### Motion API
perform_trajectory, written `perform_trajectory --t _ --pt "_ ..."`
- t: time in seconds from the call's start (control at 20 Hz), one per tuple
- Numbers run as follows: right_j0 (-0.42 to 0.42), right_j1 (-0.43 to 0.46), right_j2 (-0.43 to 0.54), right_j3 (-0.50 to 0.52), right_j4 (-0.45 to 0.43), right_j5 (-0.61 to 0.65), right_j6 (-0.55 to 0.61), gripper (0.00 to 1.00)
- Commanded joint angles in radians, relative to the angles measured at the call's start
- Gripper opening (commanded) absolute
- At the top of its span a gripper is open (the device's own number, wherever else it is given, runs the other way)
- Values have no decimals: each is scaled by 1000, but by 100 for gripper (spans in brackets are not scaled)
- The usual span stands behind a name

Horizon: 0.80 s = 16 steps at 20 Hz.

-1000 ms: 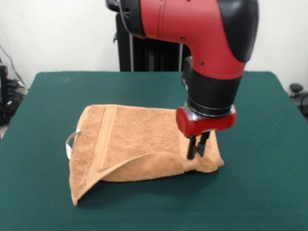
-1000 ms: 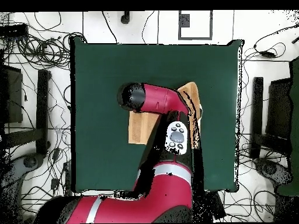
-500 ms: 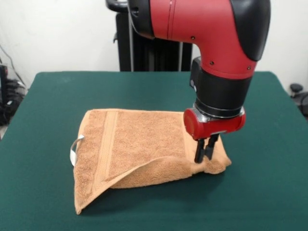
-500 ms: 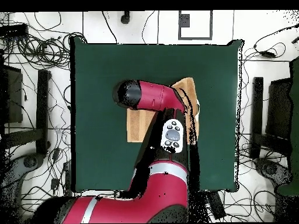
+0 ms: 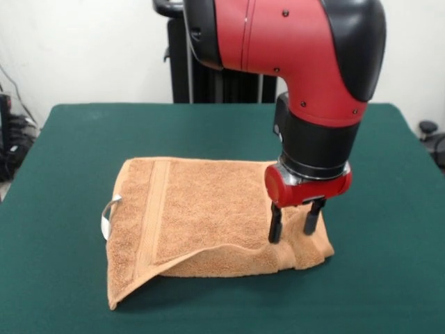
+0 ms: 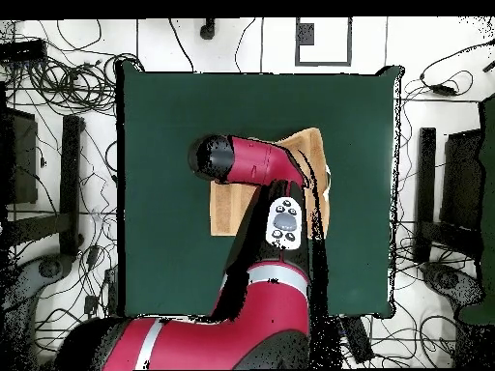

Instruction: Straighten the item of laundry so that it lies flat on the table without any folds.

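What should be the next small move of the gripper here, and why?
Probably lower a little and close on the top layer. The gripper is open, its fingers straddling the towel near its right front corner, and the towel is folded double on the table, so that layer must be gripped before it can be unfolded.

Robotics lab: floor cables (image 6: pixel 58 72), pedestal arm (image 5: pixel 292 62)

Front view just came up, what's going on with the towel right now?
The gripper is open, its two fingers standing on or just above the right end of the towel, holding nothing. The towel lies folded over itself on the green table: a top layer drapes over a lower one, with the fold's edge running along the near side. A small white tag sticks out at the left. It is not flat yet.
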Motion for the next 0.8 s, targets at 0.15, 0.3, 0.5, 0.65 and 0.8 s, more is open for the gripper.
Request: perform_trajectory --t 0.15,0.3,0.5,0.65,0.8 --pt "38 26 83 48 36 57 248 100" --pt "36 24 83 46 34 55 241 100" --pt "34 17 84 49 34 55 239 100" --pt "39 23 85 26 43 66 249 100" --pt "43 28 86 6 52 84 257 100"
